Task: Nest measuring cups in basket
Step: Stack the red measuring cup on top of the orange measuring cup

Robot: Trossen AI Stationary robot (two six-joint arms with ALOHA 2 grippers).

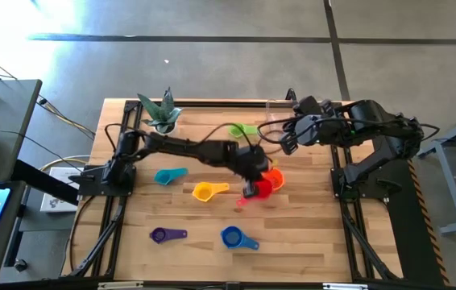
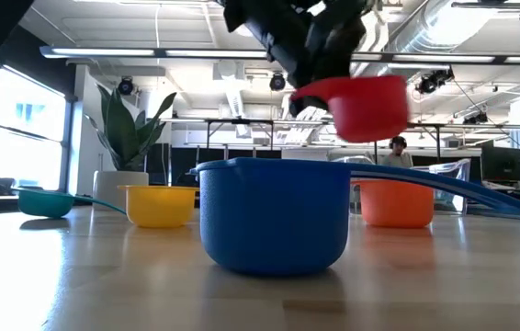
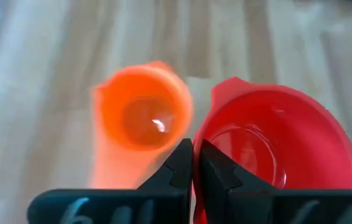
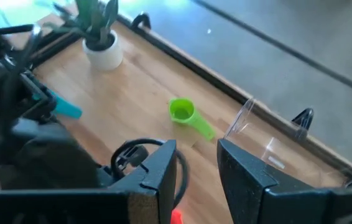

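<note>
My left gripper (image 1: 250, 186) reaches to the table's middle and is shut on the red cup (image 2: 366, 106), which hangs in the air. The orange cup (image 3: 142, 115) stands on the table just beside and below it. On the wood also lie the yellow cup (image 1: 209, 191), teal cup (image 1: 170, 175), green cup (image 1: 242, 129), purple cup (image 1: 166, 235) and blue cup (image 1: 236, 238). The clear basket (image 4: 257, 134) sits at the far edge. My right gripper (image 4: 198, 168) hovers open near the basket and green cup. My left gripper pinches the red cup between its two fingers (image 3: 179, 168) at the handle side, right by the bowl's rim (image 3: 210, 146); the handle sticks out past the fingers. They come from above, slanting down. The cup is lifted clear, bowl (image 2: 370, 115) roughly level, opening up.
A white plant pot (image 1: 162, 125) with green leaves stands at the far left of the table. A black frame (image 1: 212, 102) runs around the table edges. A person (image 2: 398, 152) shows in the room beyond. Bare wood lies between the blue cup and the right edge.
</note>
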